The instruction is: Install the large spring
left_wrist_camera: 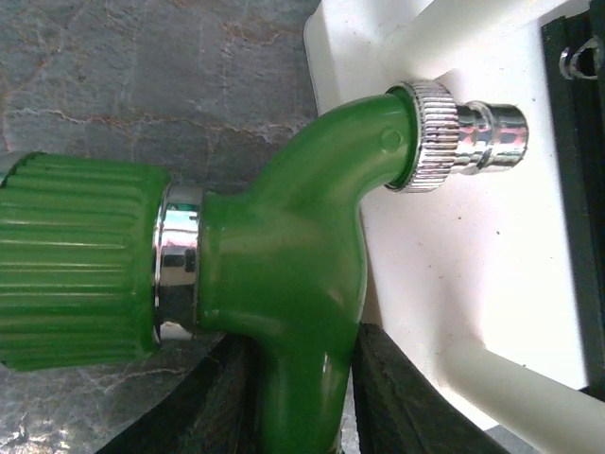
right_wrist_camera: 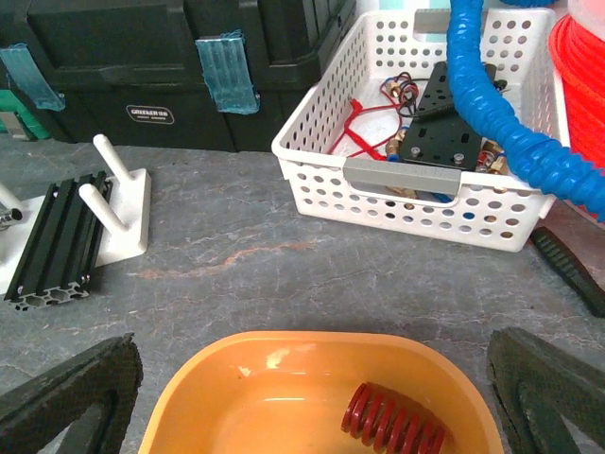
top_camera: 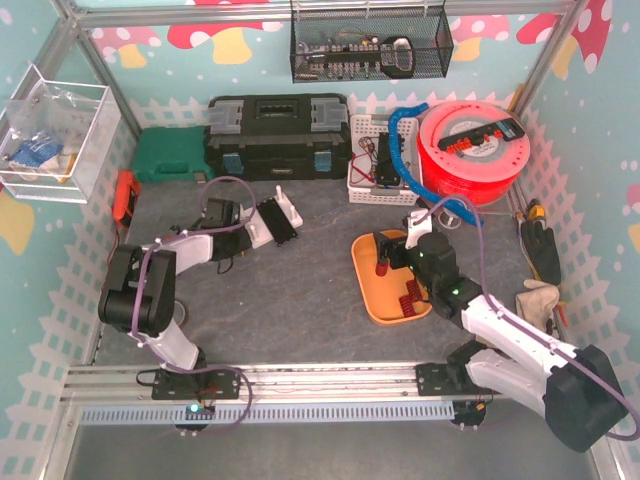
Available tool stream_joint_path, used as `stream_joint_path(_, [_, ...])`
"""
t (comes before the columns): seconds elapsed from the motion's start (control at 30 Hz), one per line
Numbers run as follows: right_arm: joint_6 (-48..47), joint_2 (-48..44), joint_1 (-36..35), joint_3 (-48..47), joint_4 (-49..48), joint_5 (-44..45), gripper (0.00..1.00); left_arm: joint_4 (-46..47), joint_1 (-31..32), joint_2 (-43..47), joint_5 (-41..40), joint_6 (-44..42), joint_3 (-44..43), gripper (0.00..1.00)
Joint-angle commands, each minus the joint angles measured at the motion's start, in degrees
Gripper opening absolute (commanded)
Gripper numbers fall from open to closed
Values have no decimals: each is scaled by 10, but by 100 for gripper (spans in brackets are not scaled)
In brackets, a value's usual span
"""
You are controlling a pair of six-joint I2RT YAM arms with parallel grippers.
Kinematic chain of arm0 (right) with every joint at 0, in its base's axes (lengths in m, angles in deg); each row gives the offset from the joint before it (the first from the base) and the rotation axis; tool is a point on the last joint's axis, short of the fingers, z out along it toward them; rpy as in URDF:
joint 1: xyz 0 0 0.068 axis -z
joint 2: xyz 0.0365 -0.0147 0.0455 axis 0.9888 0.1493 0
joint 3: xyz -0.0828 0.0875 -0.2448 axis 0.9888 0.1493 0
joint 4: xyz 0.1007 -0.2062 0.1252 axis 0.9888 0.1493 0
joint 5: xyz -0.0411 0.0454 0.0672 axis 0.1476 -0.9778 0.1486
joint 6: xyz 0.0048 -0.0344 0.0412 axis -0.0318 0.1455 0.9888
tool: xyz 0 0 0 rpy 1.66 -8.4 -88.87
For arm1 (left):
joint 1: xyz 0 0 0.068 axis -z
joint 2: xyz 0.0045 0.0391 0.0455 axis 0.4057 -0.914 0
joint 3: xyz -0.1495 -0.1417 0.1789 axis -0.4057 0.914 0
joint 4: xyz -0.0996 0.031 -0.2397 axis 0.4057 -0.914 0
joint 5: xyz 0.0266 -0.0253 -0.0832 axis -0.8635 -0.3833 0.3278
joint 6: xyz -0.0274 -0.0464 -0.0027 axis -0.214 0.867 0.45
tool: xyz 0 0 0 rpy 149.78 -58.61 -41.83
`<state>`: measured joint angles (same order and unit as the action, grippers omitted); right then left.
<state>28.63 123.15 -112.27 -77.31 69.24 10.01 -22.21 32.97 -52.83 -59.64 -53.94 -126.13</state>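
The left arm folds up from its base and reaches toward 1 o'clock. The left gripper [left_wrist_camera: 302,374] pinches the stem of a green tool [left_wrist_camera: 274,274] beside a white fixture [left_wrist_camera: 444,255]. The right arm stretches toward 10 o'clock, with the right gripper [right_wrist_camera: 310,364] spread wide above an orange tray [right_wrist_camera: 312,342]. The tray holds the large spring [right_wrist_camera: 392,426] – red, at 5 o'clock. At 12 o'clock a white basket [right_wrist_camera: 416,203] holds a black plate [right_wrist_camera: 435,142] and red wires [right_wrist_camera: 364,128].

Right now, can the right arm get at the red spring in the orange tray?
Probably yes: the right gripper hangs open just over the tray, and nothing covers the spring.
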Motion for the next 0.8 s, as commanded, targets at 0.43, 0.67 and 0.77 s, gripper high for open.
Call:
stream_joint_path(0.43, [8,-26,-4,15,-12,38,99,4,3,56,31,-21,-18,13])
stream_joint_path(0.67, [14,-34,-4,20,-16,50,99,22,3,111,21,-2,-21,10])
stream_joint_path(0.77, [14,-23,-5,12,-15,42,99,38,1,123,-13,9,-27,9])
